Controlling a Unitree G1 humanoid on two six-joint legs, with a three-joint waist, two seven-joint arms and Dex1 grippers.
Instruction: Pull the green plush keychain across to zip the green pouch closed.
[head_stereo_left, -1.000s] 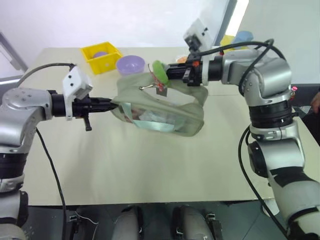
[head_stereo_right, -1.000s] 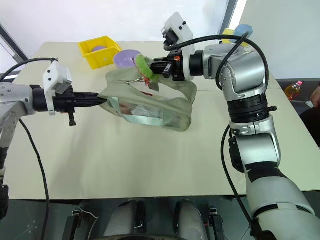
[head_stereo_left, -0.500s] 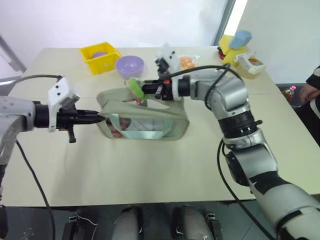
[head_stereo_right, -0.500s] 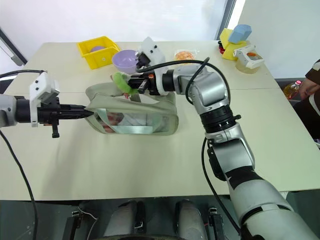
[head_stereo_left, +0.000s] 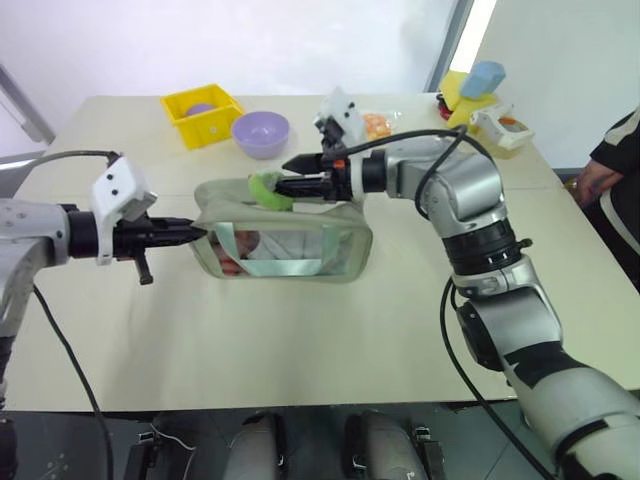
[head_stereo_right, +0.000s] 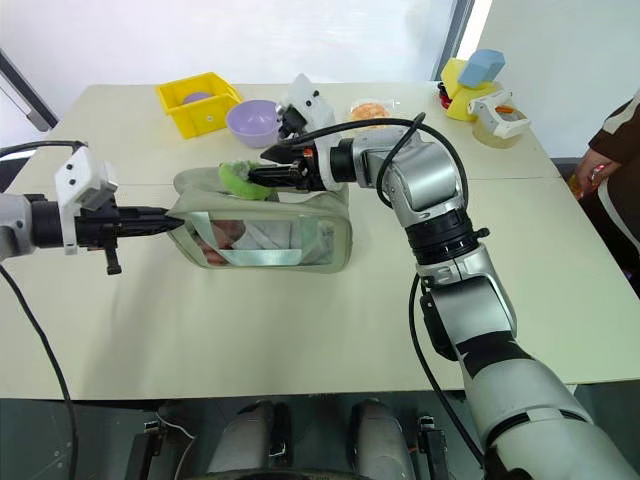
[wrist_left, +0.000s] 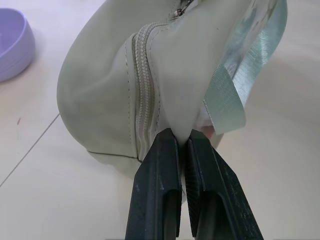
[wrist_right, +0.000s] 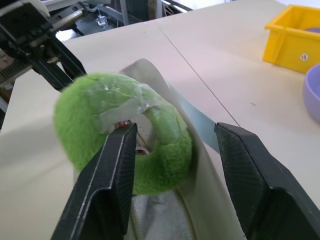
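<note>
The left gripper (wrist_left: 182, 145) is pinching the green pouch (head_stereo_left: 285, 240) at its end seam — contents behind the clear window are lying blurred. The green plush keychain (wrist_right: 125, 135) is sitting atop the pouch between the spread fingers of the right gripper (wrist_right: 175, 165). A yellow bin (head_stereo_left: 203, 112), purple bowl (head_stereo_left: 261, 133) and person's hand (head_stereo_left: 583, 184) are lying beyond.

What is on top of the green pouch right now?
The green plush keychain lies on the green pouch top, between the right gripper's open jaws. The zipper pull beneath it is covered.
</note>
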